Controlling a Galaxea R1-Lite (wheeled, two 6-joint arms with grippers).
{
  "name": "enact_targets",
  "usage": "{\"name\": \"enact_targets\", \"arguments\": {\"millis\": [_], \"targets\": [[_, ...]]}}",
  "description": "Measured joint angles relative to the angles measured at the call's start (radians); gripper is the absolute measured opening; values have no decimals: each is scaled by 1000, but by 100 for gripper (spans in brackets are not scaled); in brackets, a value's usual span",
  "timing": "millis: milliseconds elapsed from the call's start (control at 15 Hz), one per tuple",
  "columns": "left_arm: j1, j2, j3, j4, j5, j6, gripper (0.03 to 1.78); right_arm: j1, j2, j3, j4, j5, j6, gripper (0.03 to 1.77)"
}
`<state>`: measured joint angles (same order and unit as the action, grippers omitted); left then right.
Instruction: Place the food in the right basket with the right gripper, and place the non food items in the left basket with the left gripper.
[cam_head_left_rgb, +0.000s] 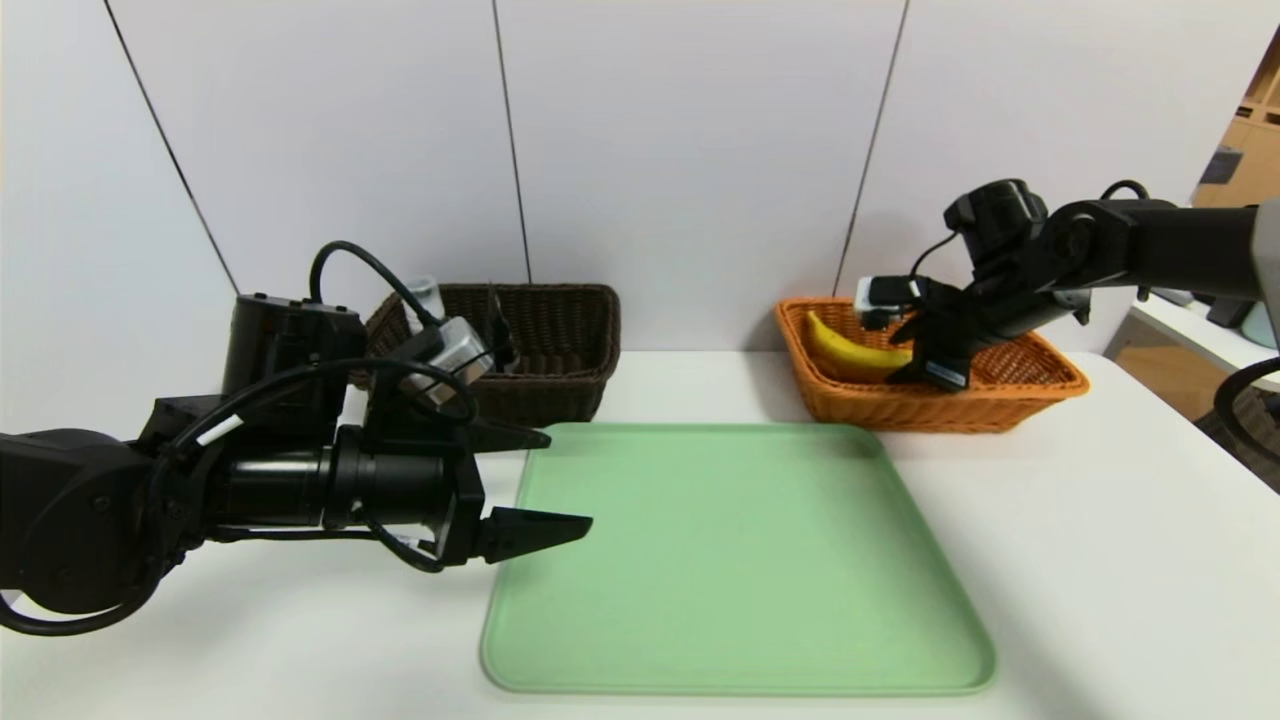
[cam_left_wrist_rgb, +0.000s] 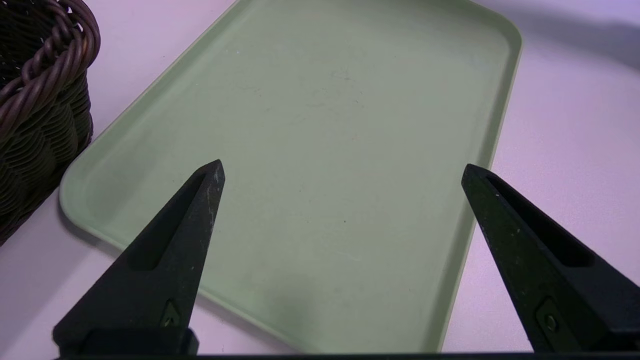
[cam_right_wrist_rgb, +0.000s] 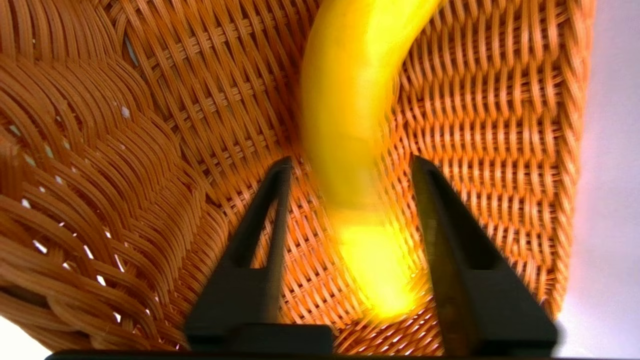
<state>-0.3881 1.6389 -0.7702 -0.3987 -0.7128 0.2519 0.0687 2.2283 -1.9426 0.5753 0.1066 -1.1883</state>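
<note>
Right gripper (cam_head_left_rgb: 925, 372) inside orange basket (cam_head_left_rgb: 1040, 385), fingers apart flanking banana (cam_right_wrist_rgb: 350, 125), left gripper (cam_head_left_rgb: 565, 485) spread wide at bare green tray (cam_head_left_rgb: 740, 600) edge, brown basket (cam_head_left_rgb: 560, 330) behind, white table (cam_head_left_rgb: 1100, 560), pale wall panels (cam_head_left_rgb: 690, 150).

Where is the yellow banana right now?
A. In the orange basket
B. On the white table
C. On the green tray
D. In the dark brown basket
A. The banana lies inside the orange basket, between the open fingers of the right gripper, while the green tray has nothing on it.
</note>
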Motion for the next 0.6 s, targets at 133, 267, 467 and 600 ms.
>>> {"name": "enact_targets", "arguments": {"millis": [133, 267, 467, 600], "targets": [[0, 0, 1, 0, -1, 0, 169, 2, -1, 0, 0, 1, 10, 107], [0, 0, 1, 0, 0, 0, 169, 3, -4, -1, -6, 1, 24, 121], [1, -8, 0, 0, 0, -5, 169, 3, -28, -4, -8, 3, 62, 137], [4, -18, -5, 0, 0, -8, 169, 3, -56, -4, -7, 3, 100, 145]]}}
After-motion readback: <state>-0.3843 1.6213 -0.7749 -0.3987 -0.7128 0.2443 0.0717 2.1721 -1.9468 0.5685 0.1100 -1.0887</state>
